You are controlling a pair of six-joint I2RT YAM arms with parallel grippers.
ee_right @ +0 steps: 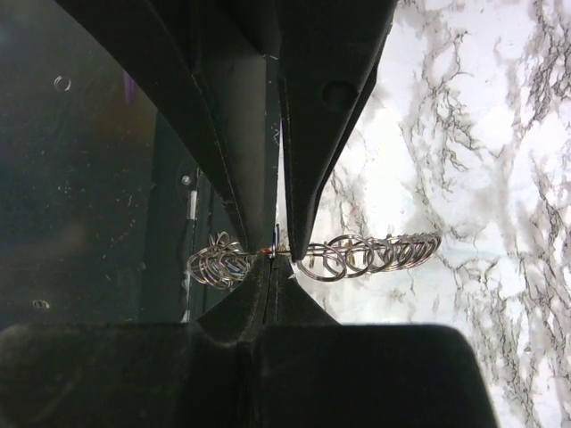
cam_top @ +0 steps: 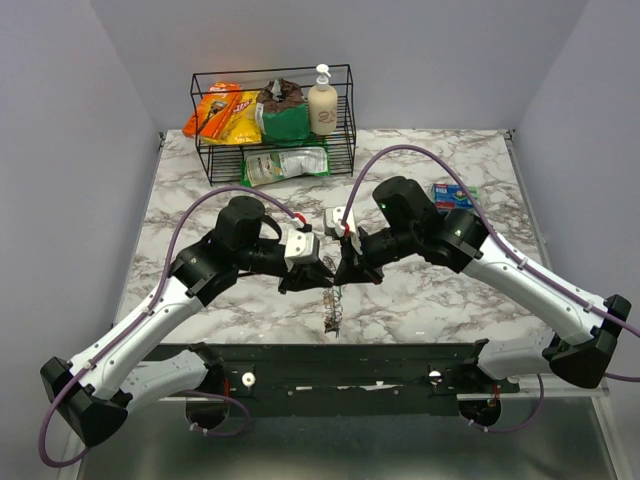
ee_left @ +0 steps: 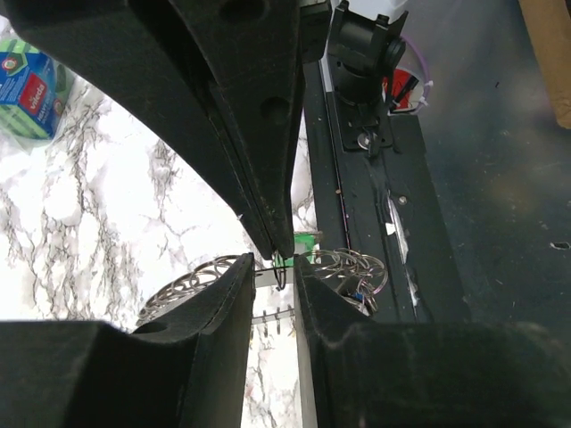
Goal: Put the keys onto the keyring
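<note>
Threading, probably: keyring (ee_right: 375, 254) clenched in right gripper (ee_right: 272, 264); left gripper (ee_left: 277, 269) half-shut, hold unclear. Next: line green key (ee_left: 306, 239) up with ring.

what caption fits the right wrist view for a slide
Right gripper pinches the keyring, a row of small wire loops, tip to tip with the left gripper.

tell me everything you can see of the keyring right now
The keyring looks like silvery metal, its rim a row of thin wire loops, seen nearly edge-on. It sits between the left hand and right hand, whose fingertips meet at its middle, over the marble table near its front edge; which hand pinches it is unclear.
</note>
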